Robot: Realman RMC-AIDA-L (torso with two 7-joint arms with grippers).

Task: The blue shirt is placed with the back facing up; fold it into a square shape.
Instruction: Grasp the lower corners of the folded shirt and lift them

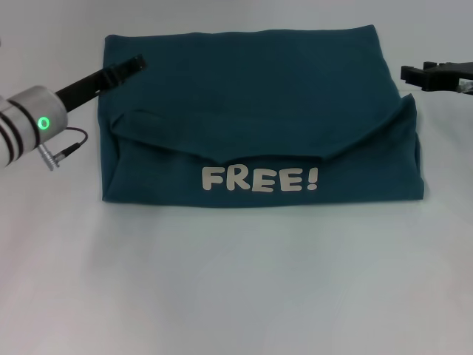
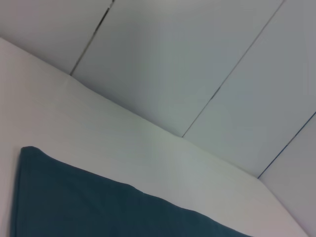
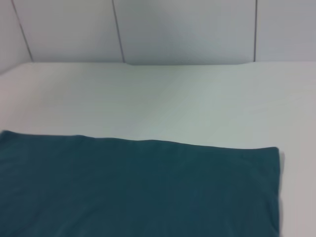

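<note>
Now the blue shirt point(image 1: 259, 118) lies folded; left gripper point(image 1: 137, 63) and right gripper point(image 1: 414, 74) states unclear.

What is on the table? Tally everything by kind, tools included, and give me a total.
Blue shirt: 1, folded, "FREE!" lettering showing
Robot tools: 0 on the table, left tool over the shirt's far left corner, right tool beside its far right edge
Total: 1
</note>
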